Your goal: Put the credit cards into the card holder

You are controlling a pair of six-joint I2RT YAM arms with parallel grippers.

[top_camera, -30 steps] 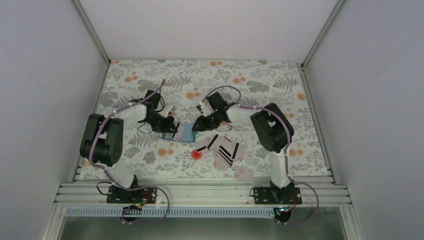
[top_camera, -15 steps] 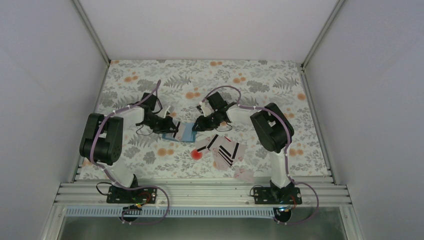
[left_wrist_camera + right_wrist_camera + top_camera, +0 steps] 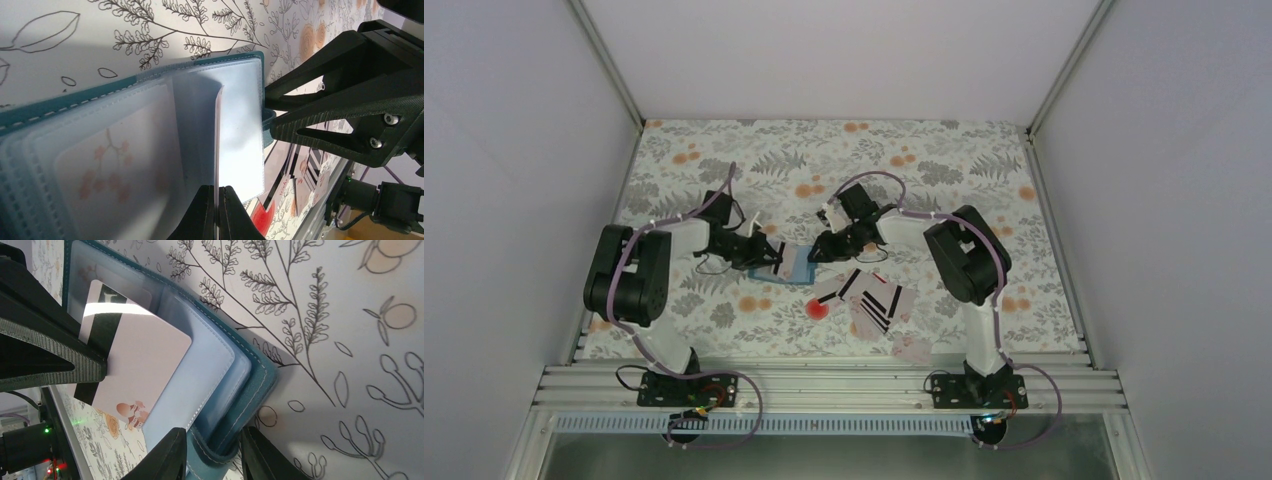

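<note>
Over the card holder, our left gripper pinches a card, sleeve straight ahead. Right gripper clamps the holder's edge.

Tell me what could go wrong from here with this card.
The card, pinched on edge by the left gripper, may miss the clear sleeve's mouth and bend or slide across the top. The right gripper grips only the card holder's rim, so the push could pull it loose or shift the holder.

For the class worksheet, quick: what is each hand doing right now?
Left hand: closed, holding a credit card.
Right hand: closed on the card holder edge.
</note>
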